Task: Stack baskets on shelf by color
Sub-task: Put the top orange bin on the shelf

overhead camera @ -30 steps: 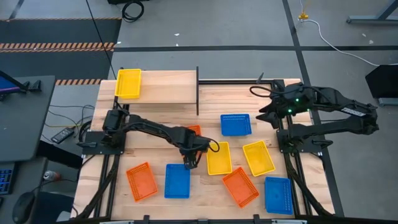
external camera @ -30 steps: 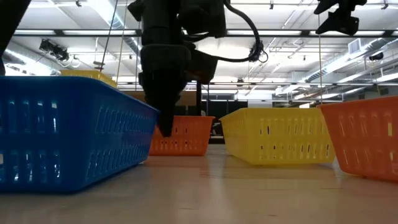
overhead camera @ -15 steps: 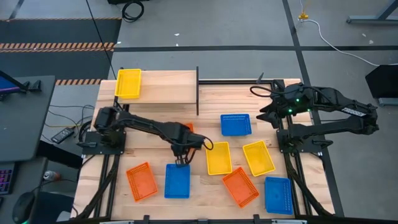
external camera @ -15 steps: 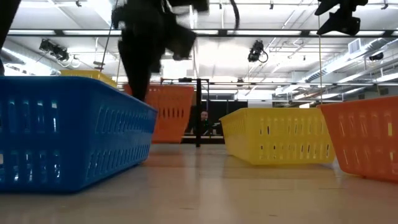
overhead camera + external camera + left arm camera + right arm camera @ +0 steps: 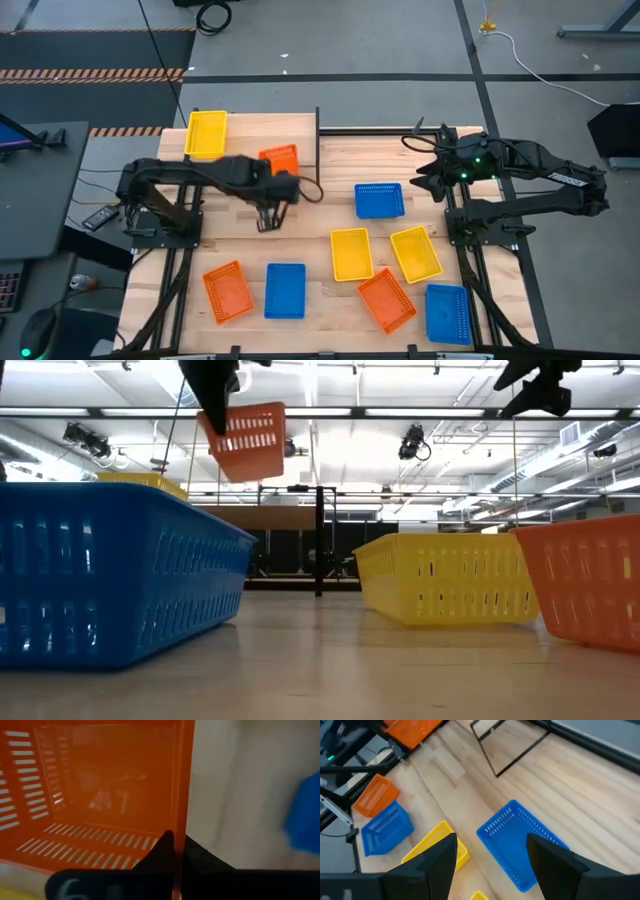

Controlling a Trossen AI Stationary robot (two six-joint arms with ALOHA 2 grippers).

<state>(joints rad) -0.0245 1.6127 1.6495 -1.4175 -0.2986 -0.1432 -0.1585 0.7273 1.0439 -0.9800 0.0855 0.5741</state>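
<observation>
The left gripper (image 5: 268,205), clenched on the rim of an orange basket (image 5: 281,160), holds it in the air above the shelf (image 5: 262,140), beside a yellow basket (image 5: 206,133) at the shelf's far end. The right gripper (image 5: 425,178) waits spread wide near a blue basket (image 5: 379,200).

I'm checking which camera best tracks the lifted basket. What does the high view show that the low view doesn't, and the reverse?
Only the high view shows the shelf top with one yellow basket on it, the layout of seven baskets on the table, and the right pincer waiting open above the table's right side.

Only the low view shows the orange basket well off the table, tilted, and the room's ceiling lights.

Both show the left pincer shut on that orange basket, and blue, yellow and orange baskets resting on the table.
</observation>
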